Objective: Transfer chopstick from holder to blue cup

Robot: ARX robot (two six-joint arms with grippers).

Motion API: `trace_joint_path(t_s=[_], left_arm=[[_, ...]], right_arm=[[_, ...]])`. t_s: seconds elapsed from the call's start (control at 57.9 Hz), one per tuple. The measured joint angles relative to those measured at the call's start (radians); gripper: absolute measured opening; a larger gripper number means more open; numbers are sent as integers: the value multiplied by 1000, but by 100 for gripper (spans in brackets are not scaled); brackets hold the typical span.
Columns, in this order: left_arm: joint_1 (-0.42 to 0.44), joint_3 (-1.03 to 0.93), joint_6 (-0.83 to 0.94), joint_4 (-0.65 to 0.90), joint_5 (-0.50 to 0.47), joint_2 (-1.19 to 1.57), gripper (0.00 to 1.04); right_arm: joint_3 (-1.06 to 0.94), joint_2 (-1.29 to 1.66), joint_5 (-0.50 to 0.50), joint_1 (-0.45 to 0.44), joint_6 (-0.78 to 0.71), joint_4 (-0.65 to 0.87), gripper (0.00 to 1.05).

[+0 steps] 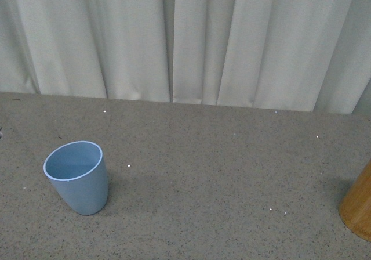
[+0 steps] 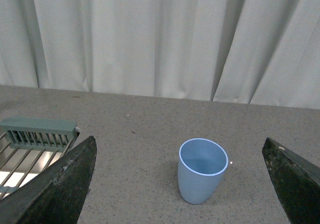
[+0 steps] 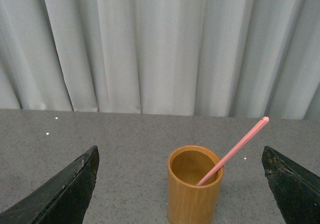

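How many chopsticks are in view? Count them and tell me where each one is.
1. The chopstick leans in the holder, its upper end sticking out past the rim. The blue cup holds none. Part of the holder's inside is hidden.

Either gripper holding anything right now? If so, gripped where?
Nothing held. The left gripper and right gripper are both open and empty; the chopstick leans in the holder, ungripped.
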Motion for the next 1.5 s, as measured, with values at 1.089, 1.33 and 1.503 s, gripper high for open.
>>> trace_joint_path(t_s=[1.089,1.33,1.503], left_arm=[[0,0,0,0,0,0,98],[0,0,0,0,0,0,98],[0,0,0,0,0,0,98]], right_arm=[[0,0,0,0,0,0,95],[0,0,0,0,0,0,95],[0,0,0,0,0,0,95]])
